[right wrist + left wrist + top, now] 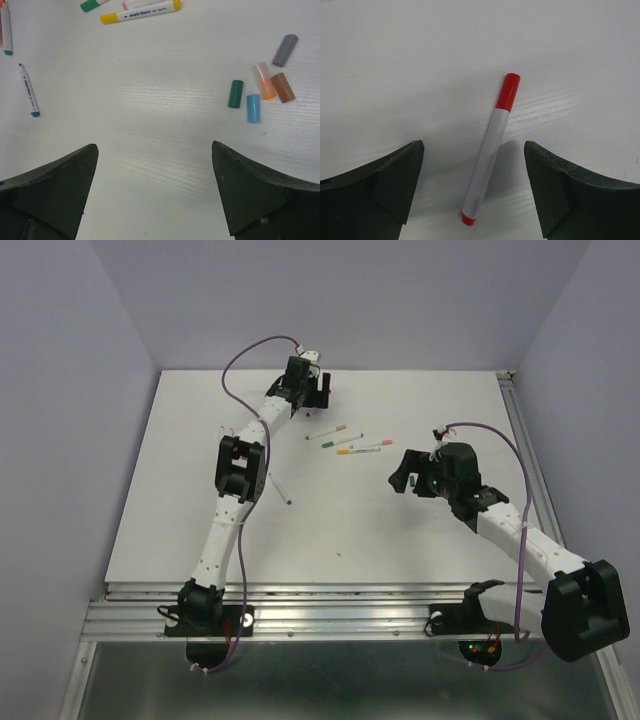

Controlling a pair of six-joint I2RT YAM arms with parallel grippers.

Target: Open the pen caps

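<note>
Centre of the left wrist view, on the counter [395, 50]: red marker [482, 180], its red cap [508, 91] toward upper right, lying untouched inside the spread left claw [472, 150]. Likely light, stiff, slick plastic, press-fitted; take the white barrel [492, 140] crosswise, pull the cap. Right claw [154, 150] likewise released, empty; loose caps [253, 108] at its view's right, yellow marker [140, 12] at top, nothing obstructing.

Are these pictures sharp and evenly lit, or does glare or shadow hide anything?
Top external: soft, even light, no glare, but the pens are too small for detail. Left wrist: sharp, the red-capped pen casting a faint shadow to its right. Right wrist: crisp enough that the yellow pen shows print; loose caps clear.
</note>
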